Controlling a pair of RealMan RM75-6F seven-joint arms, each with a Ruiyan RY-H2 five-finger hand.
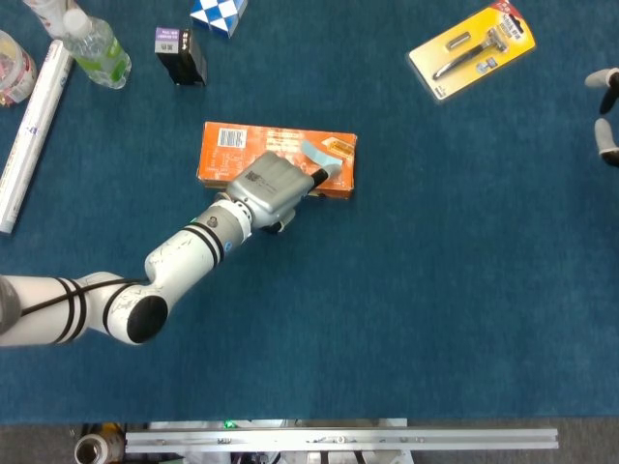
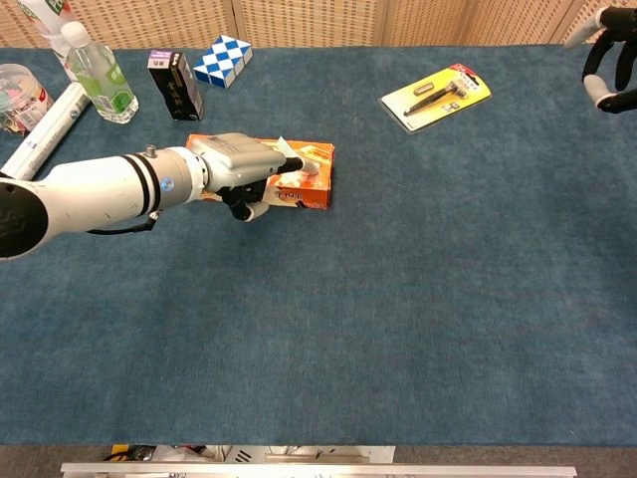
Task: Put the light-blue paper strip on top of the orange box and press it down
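Note:
The orange box (image 1: pixel 237 145) (image 2: pixel 317 192) lies flat left of the table's middle. The light-blue paper strip (image 1: pixel 319 156) (image 2: pixel 312 159) lies on the box's top near its right end. My left hand (image 1: pixel 274 184) (image 2: pixel 239 161) rests over the box, and a whitish fingertip (image 1: pixel 316 173) presses on the strip. The strip's near end disappears under the hand, with one corner sticking up in the chest view. My right hand (image 1: pixel 607 140) (image 2: pixel 600 62) hangs at the far right edge, fingers apart, holding nothing.
A yellow razor pack (image 1: pixel 471 46) lies at the back right. At the back left stand a water bottle (image 1: pixel 95 48), a small black box (image 1: pixel 180 53), a blue-white cube (image 1: pixel 218 14) and a long white roll (image 1: pixel 34 126).

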